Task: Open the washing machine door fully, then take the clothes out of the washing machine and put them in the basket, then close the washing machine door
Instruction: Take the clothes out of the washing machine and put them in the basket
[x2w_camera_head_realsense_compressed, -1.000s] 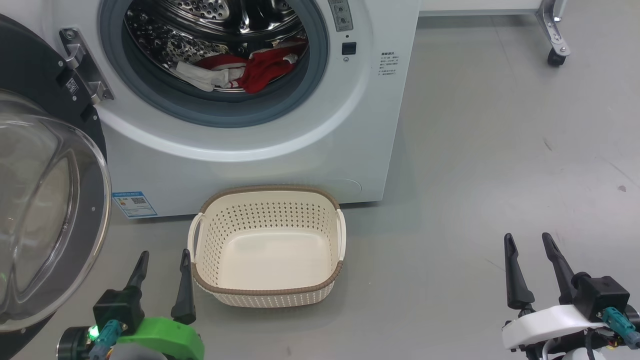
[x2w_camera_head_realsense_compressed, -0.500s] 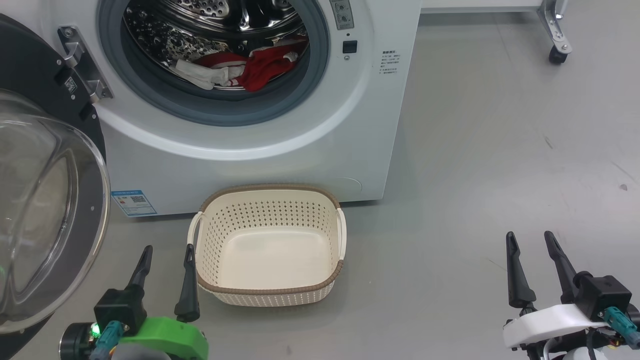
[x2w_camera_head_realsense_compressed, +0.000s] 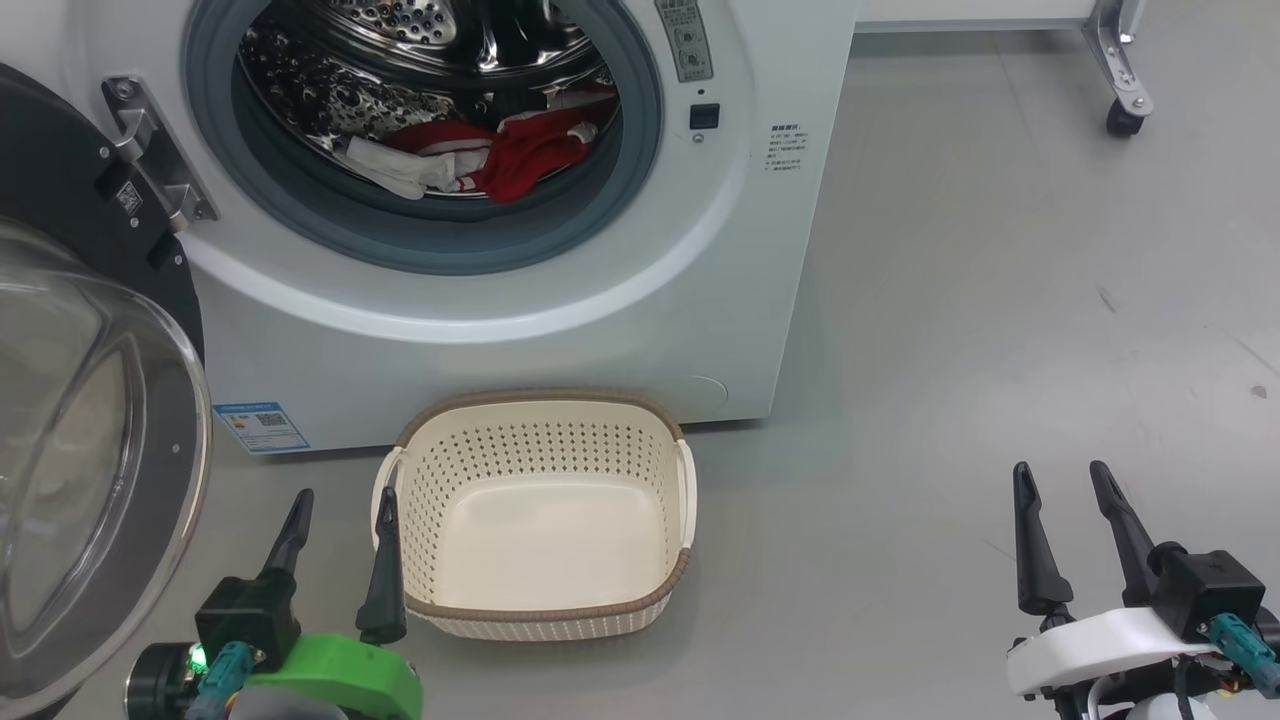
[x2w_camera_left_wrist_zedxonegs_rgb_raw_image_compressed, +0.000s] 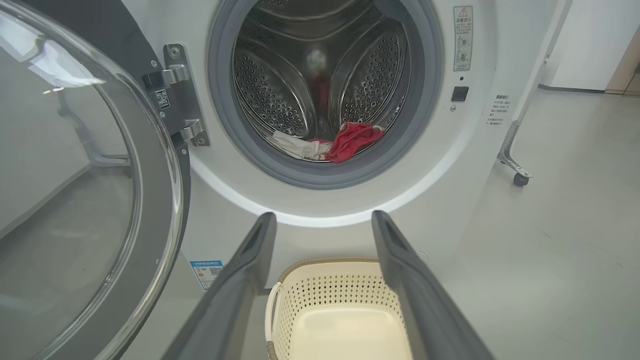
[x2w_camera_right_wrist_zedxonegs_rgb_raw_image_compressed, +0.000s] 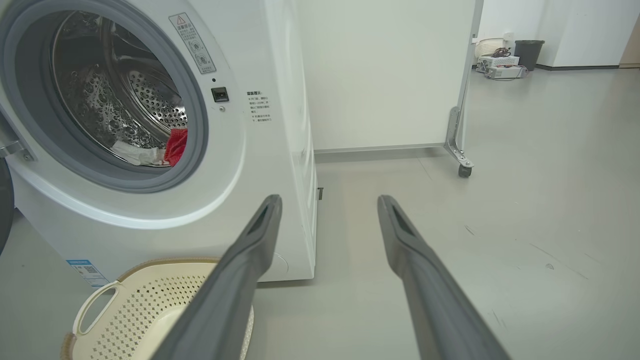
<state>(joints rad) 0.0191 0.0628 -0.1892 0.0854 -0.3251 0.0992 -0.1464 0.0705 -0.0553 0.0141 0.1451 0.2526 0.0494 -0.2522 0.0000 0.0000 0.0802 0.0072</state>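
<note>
as door (x2w_camera_head_realsense_compressed: 80, 450) stands swung open at 9 o'clock, clothes (x2w_camera_head_realsense_compressed: 520, 155) lie low inside washing machine (x2w_camera_head_realsense_compressed: 500, 350), 1 o'clock from left gripper (x2w_camera_head_realsense_compressed: 344, 500), heap running 9-to-3. left gripper nearer, fingers spread, empty; right gripper (x2w_camera_head_realsense_compressed: 1059, 468) same, clothes at its 10 o'clock. empty basket (x2w_camera_head_realsense_compressed: 545, 608) just beside left gripper, 3 o'clock.

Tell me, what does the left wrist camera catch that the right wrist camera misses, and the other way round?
Left wrist view: the washing machine door's bulging glass window, swung open at the left, and the open left gripper pointing toward the steel drum. Right wrist view: the washing machine's white side panel, a dark bin by the far wall, and the open right gripper pointing past the machine at bare floor. Shared: that drum with red and white clothes inside, the cream basket on the floor, and a caster wheel.
</note>
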